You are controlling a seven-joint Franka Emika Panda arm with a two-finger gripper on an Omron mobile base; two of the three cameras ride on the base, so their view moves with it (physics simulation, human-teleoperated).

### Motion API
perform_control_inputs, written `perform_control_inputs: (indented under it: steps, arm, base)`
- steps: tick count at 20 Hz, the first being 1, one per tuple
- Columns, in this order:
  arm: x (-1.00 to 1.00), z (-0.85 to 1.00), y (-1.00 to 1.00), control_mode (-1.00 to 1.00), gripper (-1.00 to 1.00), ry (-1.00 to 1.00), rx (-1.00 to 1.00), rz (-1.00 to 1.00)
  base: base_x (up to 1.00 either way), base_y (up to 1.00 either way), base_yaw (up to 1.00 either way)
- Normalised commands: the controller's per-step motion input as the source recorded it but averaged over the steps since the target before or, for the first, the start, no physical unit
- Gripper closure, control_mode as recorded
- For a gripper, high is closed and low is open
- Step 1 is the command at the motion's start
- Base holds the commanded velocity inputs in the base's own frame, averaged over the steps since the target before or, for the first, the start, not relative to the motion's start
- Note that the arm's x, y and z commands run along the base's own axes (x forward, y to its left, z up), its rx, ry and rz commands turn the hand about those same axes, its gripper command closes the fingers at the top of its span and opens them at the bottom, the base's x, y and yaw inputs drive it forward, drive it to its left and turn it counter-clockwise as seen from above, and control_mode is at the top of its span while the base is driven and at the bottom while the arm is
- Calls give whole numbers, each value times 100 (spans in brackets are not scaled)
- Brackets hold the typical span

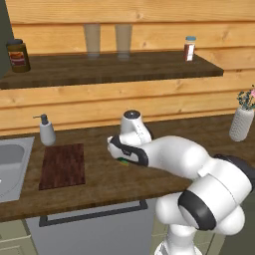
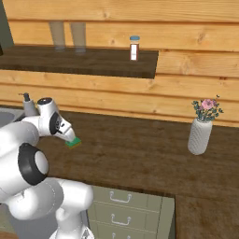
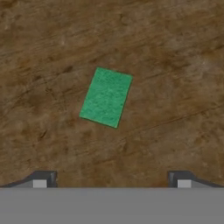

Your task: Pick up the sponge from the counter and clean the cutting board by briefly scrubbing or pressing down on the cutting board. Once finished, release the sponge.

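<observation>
The sponge [image 3: 106,97] lies green side up on the brown wooden counter [image 3: 175,65], straight below the hand. My gripper [image 3: 111,181] hovers above it, open, with both fingertips [image 3: 41,180] spread wide and nothing between them. From the right base view, the sponge [image 2: 73,142] sits just under the downward-pointing hand [image 2: 64,130]. In the left base view only a green sliver of the sponge [image 1: 122,160] peeks out beneath the wrist. The dark reddish cutting board [image 1: 62,165] lies flat on the counter [image 1: 104,182], to the left of the hand and apart from the sponge.
A grey sink [image 1: 10,167] stands left of the board, and a soap dispenser [image 1: 47,130] behind its back left corner. A white vase with flowers [image 2: 200,135] stands at the right. The wall shelf [image 1: 109,67] above carries a jar, two glasses and a shaker.
</observation>
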Motion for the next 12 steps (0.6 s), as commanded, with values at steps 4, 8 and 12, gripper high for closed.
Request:
perform_control_inputs:
  steps: [4,8,12]
  arm:
    - [22,-31,0,-100,-100,0,7,0]
    - [35,-29,0,-100,-100,1,6,0]
    - [52,-25,0,-100,-100,1,0,0]
  base:
    - [0,0,0]
    - [0,0,0]
    - [0,0,0]
